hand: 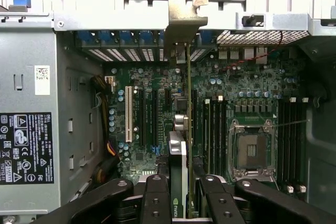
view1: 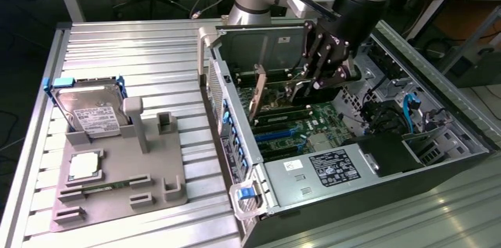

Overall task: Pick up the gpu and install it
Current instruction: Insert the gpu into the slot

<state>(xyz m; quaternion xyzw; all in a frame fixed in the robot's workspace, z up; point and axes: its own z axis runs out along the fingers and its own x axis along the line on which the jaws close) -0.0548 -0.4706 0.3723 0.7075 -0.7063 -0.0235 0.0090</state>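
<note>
Pick-up done: gpu (hand: 187, 108) pinched edge-on in the gripper (hand: 178, 195), held inside the open computer case (view1: 470, 142) at the exterior view's centre, above the motherboard (hand: 152, 129), its brass-toned bracket (hand: 184, 19) near the rear slot openings. Seating apparently left, by the look of it. Hard to tell whether the card's lower edge already touches a slot; contact hidden behind the card itself.

The gpu (hand: 185, 129) is a dark board with a dull brass-toned bracket. The gripper (hand: 178, 203) is black. The motherboard (hand: 252, 93) is dark green, with one white slot (hand: 128, 114). The hard drive (view1: 94, 113) is silver with a white label, blue clips on its frame.
</note>
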